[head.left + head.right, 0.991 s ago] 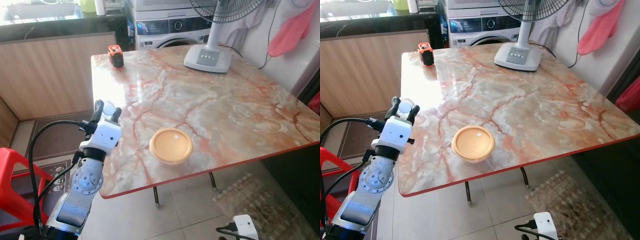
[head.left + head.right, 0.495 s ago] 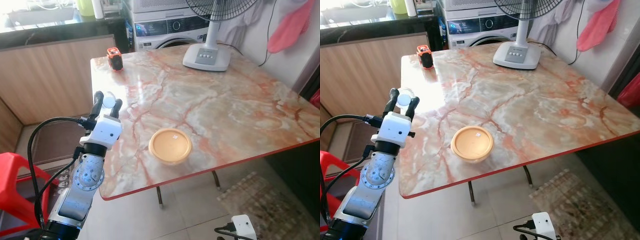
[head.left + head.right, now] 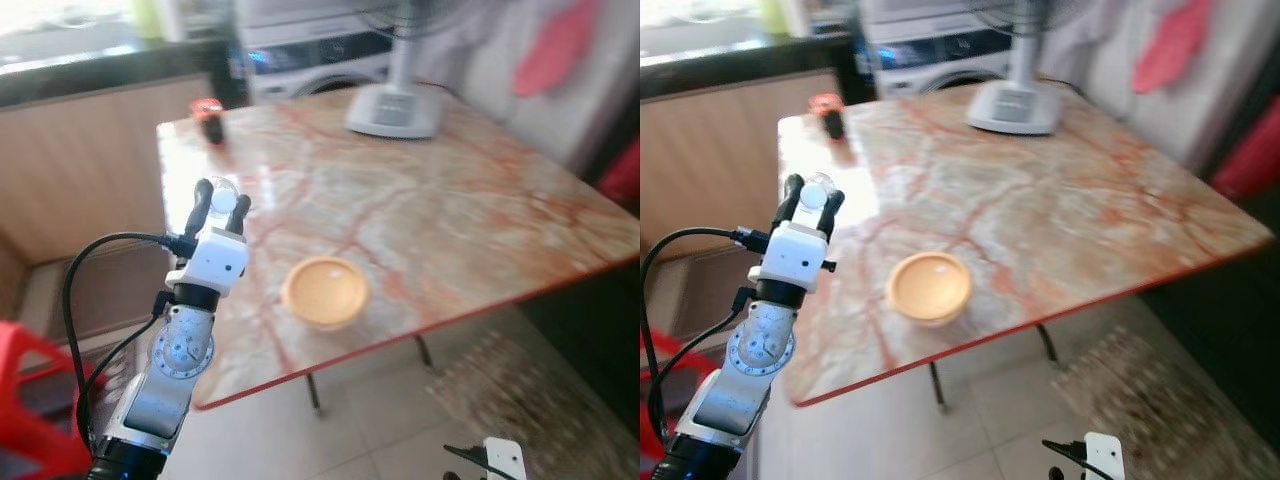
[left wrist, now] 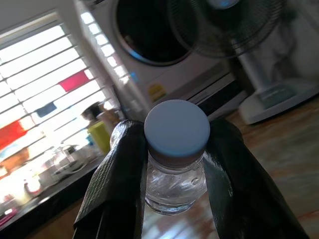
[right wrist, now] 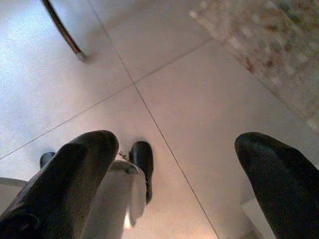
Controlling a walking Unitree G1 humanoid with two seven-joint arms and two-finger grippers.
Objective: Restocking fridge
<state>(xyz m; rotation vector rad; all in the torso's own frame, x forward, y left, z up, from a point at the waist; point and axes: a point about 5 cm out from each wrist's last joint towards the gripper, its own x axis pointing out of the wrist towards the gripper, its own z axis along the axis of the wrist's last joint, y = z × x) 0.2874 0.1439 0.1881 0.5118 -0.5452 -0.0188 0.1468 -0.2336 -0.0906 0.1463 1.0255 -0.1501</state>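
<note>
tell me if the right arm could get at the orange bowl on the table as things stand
Probably not straight away: the right gripper hangs open, low over the floor tiles, below the table, while the orange bowl sits up near its front edge.

- Both head views are blurred, so the small orange and black object (image 3: pixel 208 112) at the far corner of the worktop (image 3: pixel 470 215) cannot be identified.
- The fan (image 3: pixel 396 105) is cut off above its base.
- The bottle (image 4: pixel 176 169) shows its cap and neck; its lower body is hidden between the left pincer (image 4: pixel 175 164) fingers (image 4: pixel 117 174).
- The right pincer (image 5: pixel 174 164) fingers run off the frame edge.
</note>
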